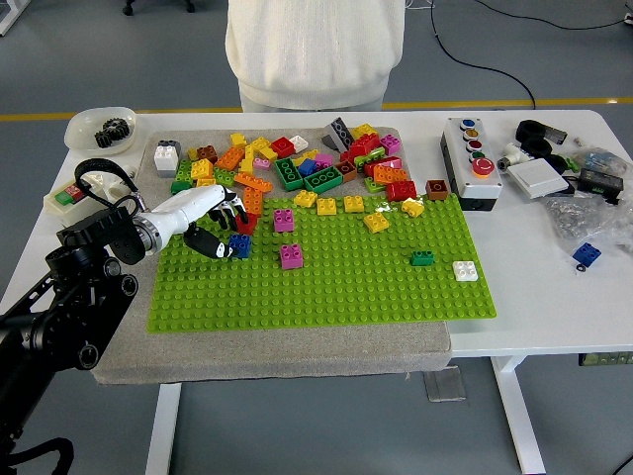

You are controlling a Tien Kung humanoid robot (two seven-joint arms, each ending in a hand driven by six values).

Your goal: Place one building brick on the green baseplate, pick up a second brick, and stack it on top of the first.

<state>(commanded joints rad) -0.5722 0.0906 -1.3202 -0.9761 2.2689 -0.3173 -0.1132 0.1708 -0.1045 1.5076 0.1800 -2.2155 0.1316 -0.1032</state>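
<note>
Blue brick (240, 245) sits on the green baseplate (326, 282), near the baseplate's far left corner. Head view: left hand (210, 220) reaches in over that corner, fingers curled down, thumb touching the blue brick, fingertips (235, 212) at a red brick (247, 224) just beyond. Two magenta bricks (284, 220) stand on the baseplate to the right of the hand. Loose brick pile (297, 163) lies along the baseplate's far edge. A person in a white sweater (315, 49) stands beyond the baseplate, hands hidden. Button box (472, 163) rests right of the baseplate.
</note>
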